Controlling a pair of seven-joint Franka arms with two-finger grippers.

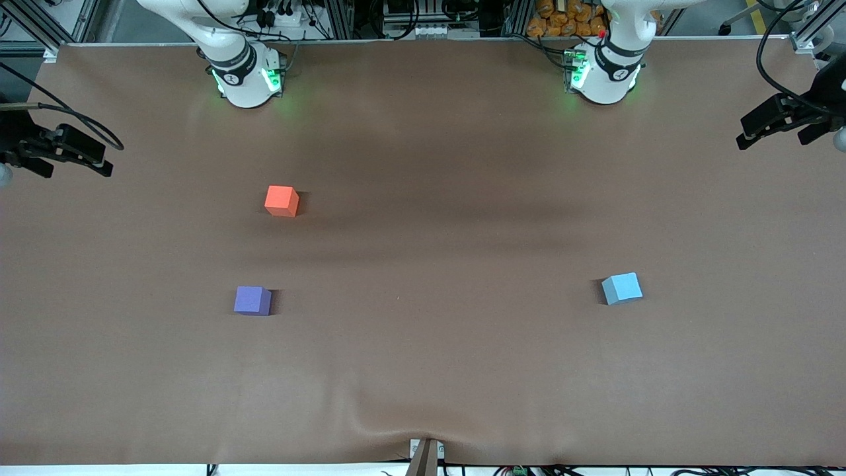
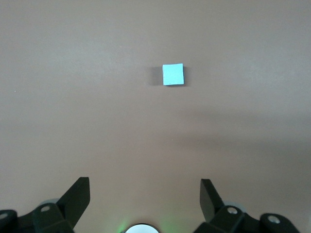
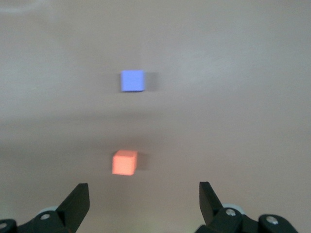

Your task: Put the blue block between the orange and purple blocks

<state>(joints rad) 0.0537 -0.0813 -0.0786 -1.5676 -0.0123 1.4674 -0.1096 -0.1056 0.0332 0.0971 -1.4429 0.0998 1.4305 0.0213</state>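
We see the brown desk (image 1: 423, 370), both pincers high over it with fingers spread: left pincer (image 2: 145, 198), right pincer (image 3: 144, 196). The blue block (image 1: 622, 288) sits toward the left arm's end, well apart from the orange block (image 1: 281, 200) and purple block (image 1: 252, 300)

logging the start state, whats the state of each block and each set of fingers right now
blue block: resting on the table toward the left arm's end, untouched, apart from the other two
orange block: on the table toward the right arm's end, free
purple block: on the table, nearer the front camera than the orange block, gap between them unfilled
left gripper: fingers open, holding nothing, above the blue block
right gripper: fingers open, holding nothing, above the orange and purple blocks
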